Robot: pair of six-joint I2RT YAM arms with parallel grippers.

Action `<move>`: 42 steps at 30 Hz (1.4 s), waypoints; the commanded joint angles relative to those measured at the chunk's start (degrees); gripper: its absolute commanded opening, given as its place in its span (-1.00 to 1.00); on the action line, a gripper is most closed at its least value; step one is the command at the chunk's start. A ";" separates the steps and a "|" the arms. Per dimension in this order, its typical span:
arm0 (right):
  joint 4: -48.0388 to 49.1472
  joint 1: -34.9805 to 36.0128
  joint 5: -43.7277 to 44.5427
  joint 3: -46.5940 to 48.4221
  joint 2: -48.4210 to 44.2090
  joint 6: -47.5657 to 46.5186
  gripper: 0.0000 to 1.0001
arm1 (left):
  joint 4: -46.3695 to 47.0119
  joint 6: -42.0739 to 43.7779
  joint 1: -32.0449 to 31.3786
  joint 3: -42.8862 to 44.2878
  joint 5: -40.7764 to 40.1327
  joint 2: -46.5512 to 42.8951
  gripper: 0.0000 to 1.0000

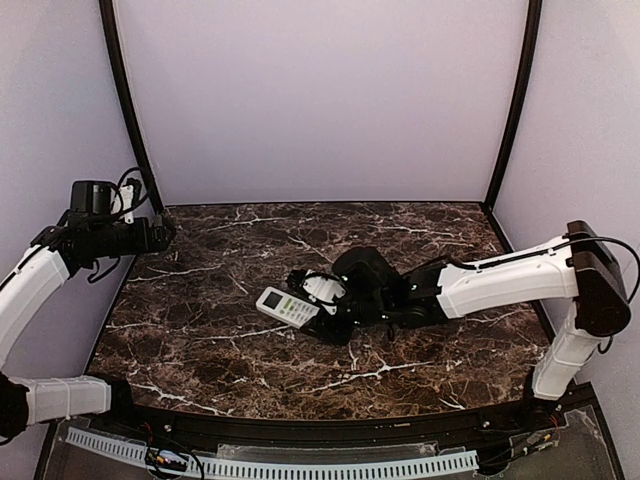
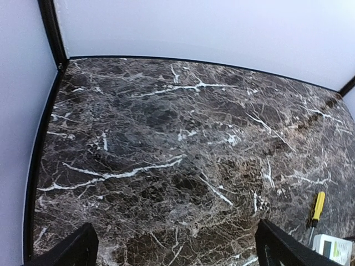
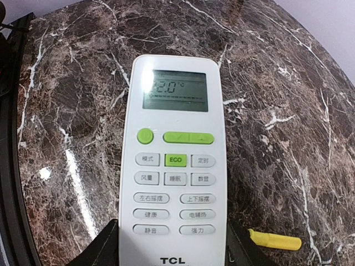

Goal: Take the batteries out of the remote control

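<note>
Evidently the right tool point(image 3: 175, 246) is closed on the bottom end of the remote control point(image 3: 175, 149), which is held face up above the table. The left tool point(image 2: 177, 249) gapes wide and empty, well apart from the yellow-handled screwdriver. The handset looks light, stiff and slick, so grip its long edges. The batteries are hidden.
</note>
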 commanded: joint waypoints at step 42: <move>-20.01 -24.10 -71.21 9.85 -4.60 1.40 -1.00 | 25.07 27.95 -21.79 -3.75 33.09 -1.61 0.88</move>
